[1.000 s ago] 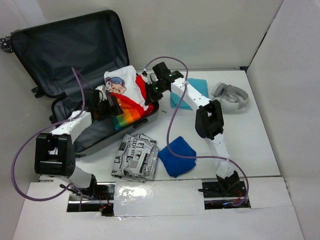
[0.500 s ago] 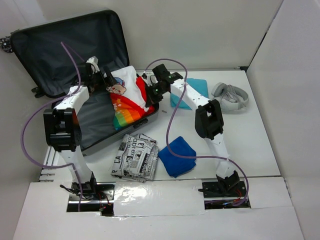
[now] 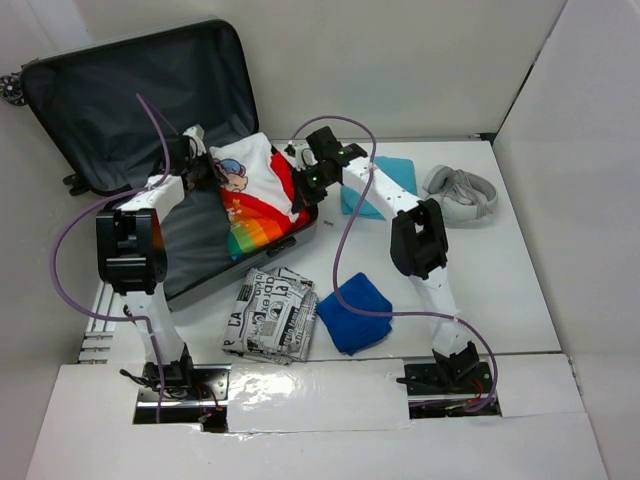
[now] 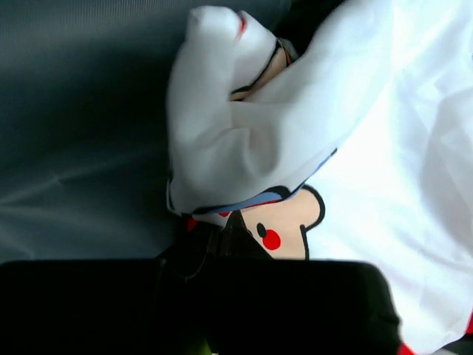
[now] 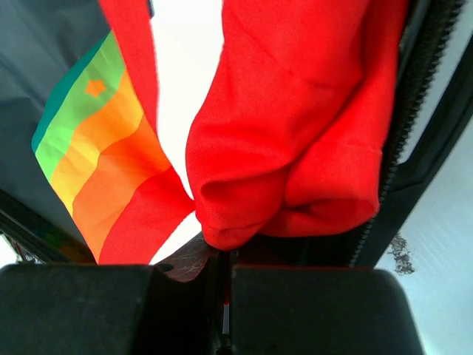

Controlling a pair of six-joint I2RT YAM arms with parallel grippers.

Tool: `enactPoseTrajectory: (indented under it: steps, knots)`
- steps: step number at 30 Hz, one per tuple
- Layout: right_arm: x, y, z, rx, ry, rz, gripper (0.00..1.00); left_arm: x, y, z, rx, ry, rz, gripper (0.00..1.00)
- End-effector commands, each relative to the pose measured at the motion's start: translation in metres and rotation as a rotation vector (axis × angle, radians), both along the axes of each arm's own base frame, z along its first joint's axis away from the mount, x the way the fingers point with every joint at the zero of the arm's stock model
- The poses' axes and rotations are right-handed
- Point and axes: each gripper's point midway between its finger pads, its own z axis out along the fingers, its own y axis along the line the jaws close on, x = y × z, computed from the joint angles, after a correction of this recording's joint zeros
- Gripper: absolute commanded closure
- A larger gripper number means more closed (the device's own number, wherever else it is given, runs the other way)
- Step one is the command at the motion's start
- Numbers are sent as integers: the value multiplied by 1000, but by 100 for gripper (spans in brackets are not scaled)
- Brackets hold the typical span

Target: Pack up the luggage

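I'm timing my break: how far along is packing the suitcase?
Early on. Done: the suitcase lies open with a colourful shirt in it. In hand: the left gripper and the right gripper are both shut on that shirt, apparently settling it. Left: the newsprint bundle, blue cloth, teal cloth and headphones lie outside on the table.

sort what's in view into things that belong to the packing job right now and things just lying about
In the job: luggage, open; cartoon-print shirt in it, pinched by left gripper and right gripper.
Lying about on the table: newsprint-pattern bundle, blue cloth, teal cloth, grey headset.
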Motion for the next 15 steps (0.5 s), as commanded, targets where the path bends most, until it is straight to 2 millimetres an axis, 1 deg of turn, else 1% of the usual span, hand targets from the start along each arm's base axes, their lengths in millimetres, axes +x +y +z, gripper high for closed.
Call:
enactPoseTrajectory:
  steps: [1, 2, 3, 4, 5, 7, 8, 9, 10, 11, 12, 13, 14, 15]
  knots:
    - [20, -4, 15, 16, -59, -41, 100, -13, -4, 8, -15, -41, 1, 100]
    - [20, -4, 15, 16, -59, -41, 100, -16, -2, 15, -8, -61, 8, 100]
    - [25, -7, 16, 23, -60, -59, 100, -23, -3, 8, -9, -48, 8, 100]
    - [25, -7, 16, 23, -60, -59, 100, -23, -3, 8, -9, -48, 8, 100]
    - [26, -6, 17, 31, -59, -69, 100, -27, -2, -1, -6, -13, 16, 100]
    - [24, -7, 13, 28, -41, -78, 100, -25, 3, -4, 9, 22, 36, 100]
    - [24, -7, 13, 28, -41, -78, 100, -28, 5, -13, 18, 53, 49, 100]
    - [22, -7, 6, 23, -22, -87, 100, -29, 7, -20, 24, 72, 57, 100]
    - [25, -8, -1, 13, -17, -102, 100, -26, 10, -23, 25, 79, 78, 100]
    - [28, -11, -3, -2, -13, -138, 100, -22, 16, -18, 42, 72, 112, 100]
    - [29, -13, -17, -26, 0, -148, 100, -18, 18, -26, 40, 87, 131, 100]
    - [30, -9, -20, -36, -2, -159, 100, -13, 20, -24, 47, 80, 140, 100]
    - [38, -15, -25, -73, -18, -203, 100, -4, 23, -16, 54, 62, 148, 97]
    - [41, -16, -27, -80, -21, -220, 100, 1, 23, -14, 54, 54, 149, 85]
